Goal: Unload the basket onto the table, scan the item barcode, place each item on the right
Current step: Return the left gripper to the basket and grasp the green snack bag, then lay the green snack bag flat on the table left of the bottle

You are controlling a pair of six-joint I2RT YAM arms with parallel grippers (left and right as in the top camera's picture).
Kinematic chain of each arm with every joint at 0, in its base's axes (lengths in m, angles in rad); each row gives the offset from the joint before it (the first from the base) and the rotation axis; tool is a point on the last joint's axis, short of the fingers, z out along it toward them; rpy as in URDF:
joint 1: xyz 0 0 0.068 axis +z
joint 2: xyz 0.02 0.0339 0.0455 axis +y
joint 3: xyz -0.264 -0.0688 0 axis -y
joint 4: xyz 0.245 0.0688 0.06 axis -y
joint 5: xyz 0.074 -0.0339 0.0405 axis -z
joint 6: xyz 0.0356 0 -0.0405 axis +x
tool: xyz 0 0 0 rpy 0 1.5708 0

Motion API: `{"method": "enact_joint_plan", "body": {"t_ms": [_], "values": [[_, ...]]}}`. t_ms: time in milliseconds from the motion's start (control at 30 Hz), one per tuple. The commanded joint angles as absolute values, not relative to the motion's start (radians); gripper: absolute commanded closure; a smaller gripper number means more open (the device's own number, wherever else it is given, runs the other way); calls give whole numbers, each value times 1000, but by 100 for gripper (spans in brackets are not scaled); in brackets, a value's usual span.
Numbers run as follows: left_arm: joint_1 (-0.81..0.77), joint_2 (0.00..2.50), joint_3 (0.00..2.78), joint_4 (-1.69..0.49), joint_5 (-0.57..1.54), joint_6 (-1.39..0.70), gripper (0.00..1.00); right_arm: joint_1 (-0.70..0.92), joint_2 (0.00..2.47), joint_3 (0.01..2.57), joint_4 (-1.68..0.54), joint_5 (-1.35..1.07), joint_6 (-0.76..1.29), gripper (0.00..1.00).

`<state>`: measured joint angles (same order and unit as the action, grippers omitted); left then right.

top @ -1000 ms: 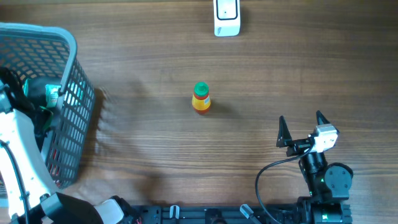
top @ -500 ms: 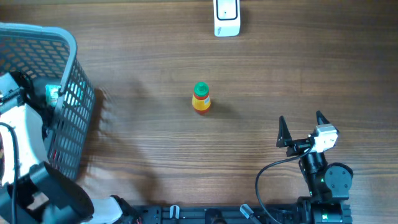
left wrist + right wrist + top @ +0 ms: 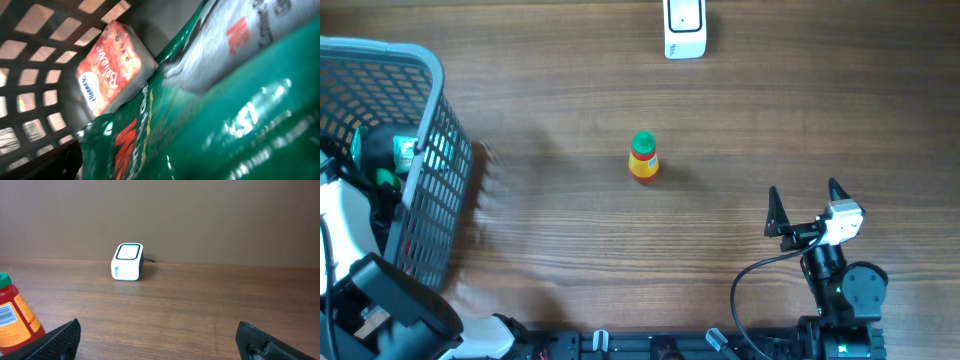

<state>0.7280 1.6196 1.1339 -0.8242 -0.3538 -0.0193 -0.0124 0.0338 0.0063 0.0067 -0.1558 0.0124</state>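
Mesh basket [image 3: 432, 165], glossy green packet [image 3: 225, 125], capped bottle [image 3: 643, 160], left fingers [image 3: 70, 160] wide, right fingers [image 3: 62, 339] wide

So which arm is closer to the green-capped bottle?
Right. The right gripper is diagonally off the bottle; the left gripper is farther away, down in the basket.

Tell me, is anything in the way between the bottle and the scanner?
No, nothing visible. Only bare table lies between the bottle and the scanner. The path from the open right gripper to the bottle is bare too.
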Motion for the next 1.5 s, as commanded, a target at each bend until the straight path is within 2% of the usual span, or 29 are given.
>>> {"method": "enact_joint_plan", "body": {"t_ms": [0,67,100,133,167,200,233,400,533,700,833,933,1067,1200,1400,1467], "values": [[758,1652,1124,-799,-246,-14,8,-12,29,5,10,-150,0,0],[760,1679,1124,-800,-244,-14,14,-12,29,5,10,-150,1,0],[760,1690,1124,-801,-243,-14,22,-12,29,5,10,-150,0,0],[760,1701,1124,-805,-243,-6,37,-12,29,5,10,-150,0,0],[760,1704,1124,-808,-246,-5,46,-12,29,5,10,-150,0,0],[760,1704,1125,-809,-269,-3,83,-12,29,5,10,-150,1,0],[760,1704,1125,-809,-302,-4,96,-12,29,5,10,-150,0,0],[757,1637,1212,-866,-318,-38,96,-12,29,5,10,-150,0,0],[757,1502,1303,-883,-152,-46,96,-12,29,5,10,-150,1,0],[757,1254,1342,-766,236,-46,96,-12,29,5,10,-150,1,0],[756,998,1342,-579,707,-204,96,-12,29,5,10,-150,0,0],[685,877,1342,-569,872,-226,96,-12,29,5,10,-150,1,0],[389,873,1330,-831,896,-225,96,-12,29,5,10,-150,1,0],[139,985,1208,-941,791,-225,96,-12,29,5,10,-150,0,0],[-15,1219,1061,-982,749,-226,96,-12,29,5,10,-150,1,0],[-45,1336,1013,-969,750,-304,96,-12,29,5,10,-150,1,0]]}}
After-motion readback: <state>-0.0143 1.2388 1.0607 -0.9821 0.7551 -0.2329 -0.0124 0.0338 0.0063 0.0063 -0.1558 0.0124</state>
